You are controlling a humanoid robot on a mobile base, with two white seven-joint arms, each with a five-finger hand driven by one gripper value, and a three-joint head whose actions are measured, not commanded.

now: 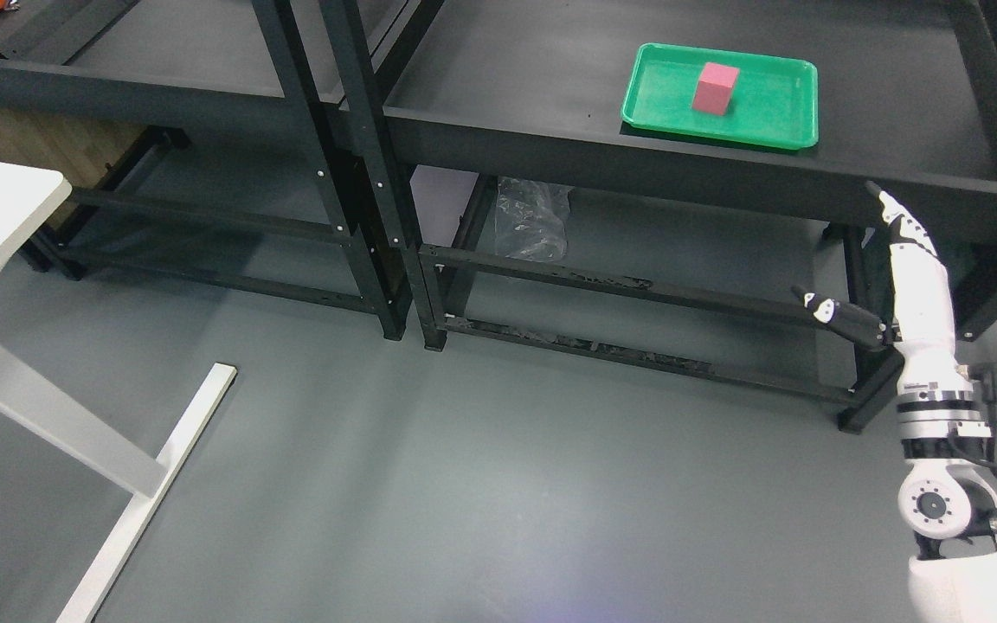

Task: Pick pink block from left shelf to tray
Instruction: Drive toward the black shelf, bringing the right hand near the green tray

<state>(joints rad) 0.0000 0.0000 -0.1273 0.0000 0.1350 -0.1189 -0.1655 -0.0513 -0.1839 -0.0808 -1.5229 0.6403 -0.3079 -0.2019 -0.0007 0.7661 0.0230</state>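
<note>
Your right robot hand (884, 277) is released and empty, below the shelf (550, 138) edge; the pink block (715, 87) sits in the tray (775, 130) above-left. Raising carelessly could clip that edge.

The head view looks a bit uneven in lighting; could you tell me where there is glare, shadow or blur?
Head view: faint purplish glare on the floor at the bottom; deep shadow under the shelf; pink block and green tray evenly lit and sharp; right hand crisp.
</note>
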